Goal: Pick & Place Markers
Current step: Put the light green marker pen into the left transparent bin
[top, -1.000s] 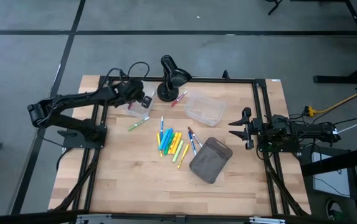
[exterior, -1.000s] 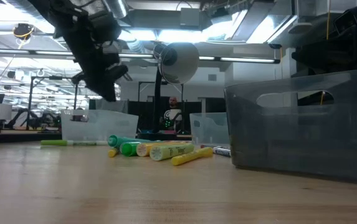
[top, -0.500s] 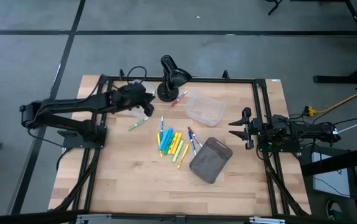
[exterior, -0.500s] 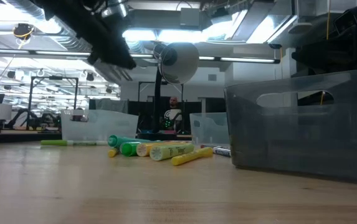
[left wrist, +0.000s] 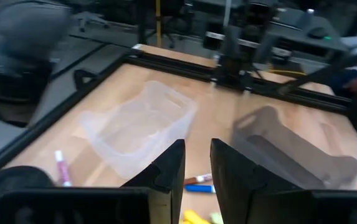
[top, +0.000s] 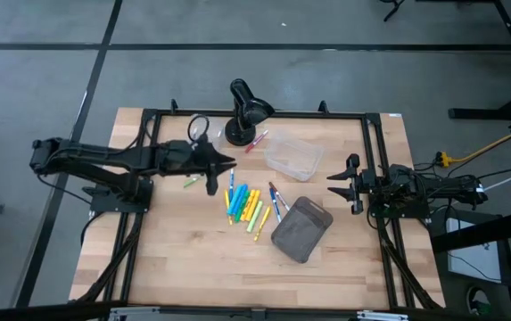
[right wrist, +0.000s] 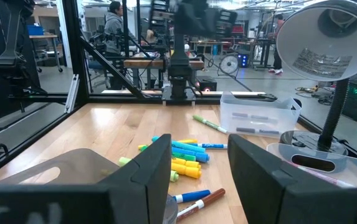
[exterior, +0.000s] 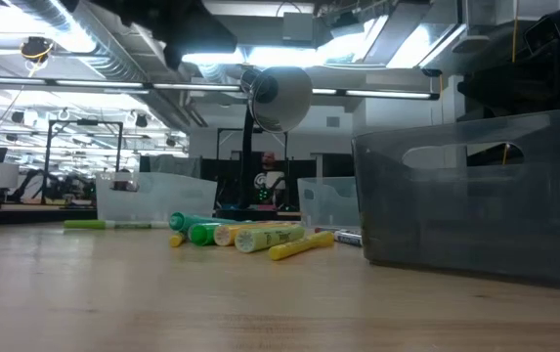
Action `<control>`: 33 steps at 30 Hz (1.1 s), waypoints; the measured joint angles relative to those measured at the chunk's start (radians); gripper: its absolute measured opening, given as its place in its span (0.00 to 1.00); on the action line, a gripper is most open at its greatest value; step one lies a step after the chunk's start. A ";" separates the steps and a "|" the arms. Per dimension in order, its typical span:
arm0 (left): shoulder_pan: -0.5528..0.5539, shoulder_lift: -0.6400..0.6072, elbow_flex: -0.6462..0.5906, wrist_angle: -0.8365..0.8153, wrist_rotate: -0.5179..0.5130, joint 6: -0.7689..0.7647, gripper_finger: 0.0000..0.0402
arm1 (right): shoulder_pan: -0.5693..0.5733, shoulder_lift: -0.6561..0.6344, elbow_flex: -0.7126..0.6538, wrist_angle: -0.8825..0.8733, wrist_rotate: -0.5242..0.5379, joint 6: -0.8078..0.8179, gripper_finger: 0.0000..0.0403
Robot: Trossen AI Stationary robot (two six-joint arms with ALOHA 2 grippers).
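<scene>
The markers point(top: 246, 203) lie in a loose pile at mid-table, yellow, green, blue and orange, also in the low view point(exterior: 250, 235) and right wrist view point(right wrist: 181, 158). A single green marker point(top: 194, 179) lies left of the pile, and a pink one point(top: 257, 140) by the lamp. My left gripper point(top: 222, 171) hovers above the table just left of the pile, open and empty point(left wrist: 197, 155). My right gripper point(top: 335, 185) waits at the table's right side, open and empty point(right wrist: 200, 155).
A black desk lamp point(top: 244, 111) stands at the far edge. A clear bin point(top: 292, 156) sits right of it and a small clear box point(right wrist: 259, 115) sits far left. A grey bin point(top: 301, 229) lies right of the pile. Bare wood shows near the front edge.
My left gripper has swung from over the small clear box at the far left toward the table's right and near side, ending beside the marker pile. It has turned to point toward the right, and in the low view it has climbed to the top of the picture.
</scene>
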 joint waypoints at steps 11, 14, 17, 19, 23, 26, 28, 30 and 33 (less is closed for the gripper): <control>-0.149 0.000 0.000 -0.087 0.001 0.000 0.18 | 0.000 0.000 0.000 0.000 0.000 0.000 0.39; -0.184 0.000 0.000 -0.143 0.001 -0.030 0.17 | 0.000 0.000 0.000 0.000 0.000 0.000 0.39; -0.204 0.000 0.000 -0.201 0.001 -0.103 0.17 | 0.000 0.000 0.000 0.000 0.000 0.000 0.39; -0.211 0.001 0.000 -0.244 0.001 -0.162 0.17 | 0.000 0.000 0.000 0.000 0.000 0.000 0.39; -0.225 0.015 0.000 -0.339 0.001 -0.275 0.17 | 0.000 0.000 0.000 0.000 0.000 0.000 0.39; -0.230 0.035 0.000 -0.418 0.011 -0.344 0.16 | 0.000 0.000 0.000 0.000 0.000 0.000 0.39; -0.230 0.050 0.000 -0.464 0.035 -0.382 0.16 | 0.000 0.000 0.000 0.000 0.000 0.000 0.39; -0.228 0.065 0.000 -0.525 0.059 -0.412 0.17 | 0.000 0.000 0.000 0.000 0.000 0.000 0.39; -0.227 0.089 0.000 -0.600 0.071 -0.442 0.17 | 0.000 0.000 0.000 0.000 0.000 0.000 0.39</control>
